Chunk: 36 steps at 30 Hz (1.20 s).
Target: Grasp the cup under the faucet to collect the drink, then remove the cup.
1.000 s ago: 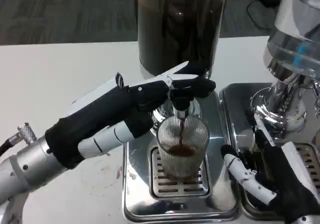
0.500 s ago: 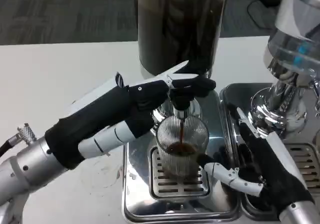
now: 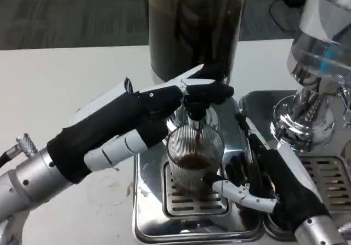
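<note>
A ribbed clear glass cup (image 3: 194,156) stands on the drip tray grille (image 3: 181,201) under the faucet (image 3: 196,113). A thin dark stream runs into it, and dark drink fills its lower part. My left hand (image 3: 143,116) reaches in from the left, and its fingers (image 3: 211,91) grip the black faucet lever above the cup. Low at the cup's right side is my right hand (image 3: 274,186), fingers spread. Its thumb (image 3: 233,190) reaches to the foot of the cup, and the other fingers (image 3: 241,165) lie just right of the glass. Whether they touch it is unclear.
The dark dispenser tank (image 3: 194,26) rises behind the cup on a chrome base (image 3: 148,223). A second chrome dispenser (image 3: 323,64) with its own drip tray (image 3: 334,174) stands at the right, close behind my right forearm. White table (image 3: 60,80) spreads to the left.
My right hand has moved left from the second tray to the cup's right side, thumb now at its foot. The left hand stays on the lever, and drink keeps flowing.
</note>
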{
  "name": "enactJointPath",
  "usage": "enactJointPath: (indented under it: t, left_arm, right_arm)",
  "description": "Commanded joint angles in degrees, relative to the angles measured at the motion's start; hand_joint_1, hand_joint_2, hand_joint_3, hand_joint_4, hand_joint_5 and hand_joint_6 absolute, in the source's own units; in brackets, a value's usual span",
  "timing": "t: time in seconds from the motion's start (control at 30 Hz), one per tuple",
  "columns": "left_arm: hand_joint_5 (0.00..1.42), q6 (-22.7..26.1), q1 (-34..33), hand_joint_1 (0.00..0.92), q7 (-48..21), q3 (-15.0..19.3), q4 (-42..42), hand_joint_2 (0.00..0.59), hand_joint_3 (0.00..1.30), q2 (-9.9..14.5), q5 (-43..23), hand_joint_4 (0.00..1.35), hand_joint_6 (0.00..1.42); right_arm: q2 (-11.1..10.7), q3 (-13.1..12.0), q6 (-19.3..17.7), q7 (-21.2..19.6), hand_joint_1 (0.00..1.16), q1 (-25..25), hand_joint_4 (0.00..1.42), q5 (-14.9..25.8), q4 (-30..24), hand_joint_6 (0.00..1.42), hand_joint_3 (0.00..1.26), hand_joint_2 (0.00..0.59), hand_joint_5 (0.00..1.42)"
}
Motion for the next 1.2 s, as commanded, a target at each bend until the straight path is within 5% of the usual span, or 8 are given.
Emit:
enactJointPath:
  t: [0.03,0.4,0.77,1.2]
  left_arm:
    - [0.18,1.3,1.3,0.000,-0.3,0.1,-0.6,0.182,0.24,0.8,1.1,0.00,0.09]
    - [0.19,1.9,1.5,0.000,-0.2,1.1,-1.0,0.196,0.25,0.7,0.8,0.00,0.09]
    - [0.20,3.9,1.3,0.000,-0.9,3.8,-1.9,0.198,0.26,2.7,-0.4,0.00,0.09]
    - [0.09,0.4,3.4,0.000,6.8,10.9,-2.7,0.212,0.22,-1.3,0.6,0.00,0.01]
  right_arm:
    - [-0.1,0.2,-2.8,1.8,0.68,-0.6,0.00,2.5,1.0,0.00,0.00,0.149,0.00]
    - [0.8,1.2,-7.7,2.2,0.68,-1.0,0.00,4.3,4.3,0.00,0.00,0.143,0.00]
    - [4.3,2.8,-12.4,-1.5,0.72,-2.1,0.00,2.2,9.1,0.06,0.00,0.139,0.00]
    - [4.6,3.5,-15.3,-2.9,0.74,-2.1,0.00,1.6,10.6,0.14,0.00,0.135,0.00]
